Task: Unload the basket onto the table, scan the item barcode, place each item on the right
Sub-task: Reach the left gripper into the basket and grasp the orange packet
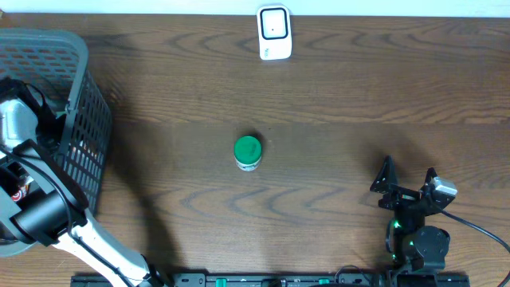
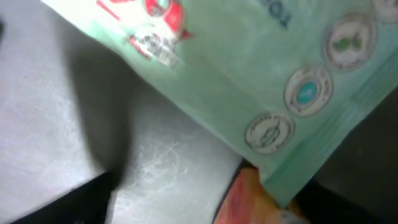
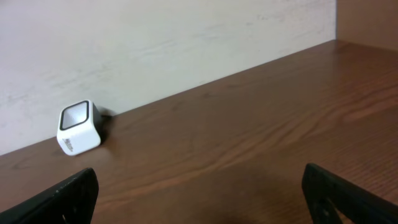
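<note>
The left fingers (image 2: pixel 74 202) show only as dark blurs, apart and gripping nothing, down inside the grey plastic mesh basket (image 1: pixel 92 135). Between them lies the lower edge of a pale green plastic pouch with round emblems (image 2: pixel 249 68); the blur hides any contact. A corner of an orange packet (image 2: pixel 249 199) peeks from under it. The right fingers (image 3: pixel 62 193) stand spread wide and empty above the brown wooden bench (image 1: pixel 358 96). A small green-lidded jar (image 1: pixel 248 151) stands mid-bench, and the white cube-shaped barcode scanner (image 1: pixel 274 32) sits at the far edge.
</note>
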Controlling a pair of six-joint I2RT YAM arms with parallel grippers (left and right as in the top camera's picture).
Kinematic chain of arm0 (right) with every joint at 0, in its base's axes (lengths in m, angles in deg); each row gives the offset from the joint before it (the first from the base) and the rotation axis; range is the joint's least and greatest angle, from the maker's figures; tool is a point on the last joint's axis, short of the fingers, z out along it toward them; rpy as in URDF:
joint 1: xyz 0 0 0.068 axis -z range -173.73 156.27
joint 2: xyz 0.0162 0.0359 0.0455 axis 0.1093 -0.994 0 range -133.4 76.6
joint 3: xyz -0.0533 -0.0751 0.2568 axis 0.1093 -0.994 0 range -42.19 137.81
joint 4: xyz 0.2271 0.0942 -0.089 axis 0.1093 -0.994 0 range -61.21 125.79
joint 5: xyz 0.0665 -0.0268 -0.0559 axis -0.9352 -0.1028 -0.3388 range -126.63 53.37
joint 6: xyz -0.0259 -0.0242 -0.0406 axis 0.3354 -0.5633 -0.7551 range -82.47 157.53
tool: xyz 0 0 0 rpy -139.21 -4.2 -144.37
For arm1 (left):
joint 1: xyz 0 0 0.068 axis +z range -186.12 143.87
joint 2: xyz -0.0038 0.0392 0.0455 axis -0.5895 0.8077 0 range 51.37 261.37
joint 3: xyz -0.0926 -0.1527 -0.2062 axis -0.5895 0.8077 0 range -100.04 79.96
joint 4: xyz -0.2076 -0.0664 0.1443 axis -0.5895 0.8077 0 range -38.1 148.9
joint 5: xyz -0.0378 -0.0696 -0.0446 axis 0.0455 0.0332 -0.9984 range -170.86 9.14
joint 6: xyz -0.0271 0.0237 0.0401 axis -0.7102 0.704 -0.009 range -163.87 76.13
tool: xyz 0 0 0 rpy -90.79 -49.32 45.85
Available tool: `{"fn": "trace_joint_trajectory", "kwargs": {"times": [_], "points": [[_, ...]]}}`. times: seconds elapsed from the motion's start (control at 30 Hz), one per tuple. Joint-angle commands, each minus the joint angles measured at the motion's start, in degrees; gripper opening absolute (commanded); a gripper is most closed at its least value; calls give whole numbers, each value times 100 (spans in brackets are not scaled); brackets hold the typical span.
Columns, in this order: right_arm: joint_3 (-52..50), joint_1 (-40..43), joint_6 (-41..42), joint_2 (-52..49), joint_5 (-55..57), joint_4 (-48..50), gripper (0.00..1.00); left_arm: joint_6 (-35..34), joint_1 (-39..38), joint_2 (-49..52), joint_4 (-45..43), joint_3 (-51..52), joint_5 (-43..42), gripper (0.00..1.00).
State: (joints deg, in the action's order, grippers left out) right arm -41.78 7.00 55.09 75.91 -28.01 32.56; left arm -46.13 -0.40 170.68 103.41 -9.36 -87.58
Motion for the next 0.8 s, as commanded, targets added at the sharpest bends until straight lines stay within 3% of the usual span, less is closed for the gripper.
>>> {"fn": "trace_joint_trajectory", "kwargs": {"times": [0.0,0.07,0.13,0.2,0.47,0.6,0.77], "points": [[-9,-7,20,31,9,-22,99,114,7,129,142,118,26,70],[-9,-7,20,31,9,-22,99,92,7,125,221,118,26,56],[-9,-7,20,31,9,-22,99,66,9,98,271,116,26,36],[-9,-7,20,31,9,-22,99,-81,9,26,319,98,26,24],[-9,-7,20,31,9,-22,99,-323,9,-1093,942,-791,26,22],[-9,-7,20,31,9,-22,99,-946,9,-2153,1220,-1816,-55,22],[-9,-7,20,31,9,-22,99,-1676,-188,-3687,752,-2330,-1738,22]]}}
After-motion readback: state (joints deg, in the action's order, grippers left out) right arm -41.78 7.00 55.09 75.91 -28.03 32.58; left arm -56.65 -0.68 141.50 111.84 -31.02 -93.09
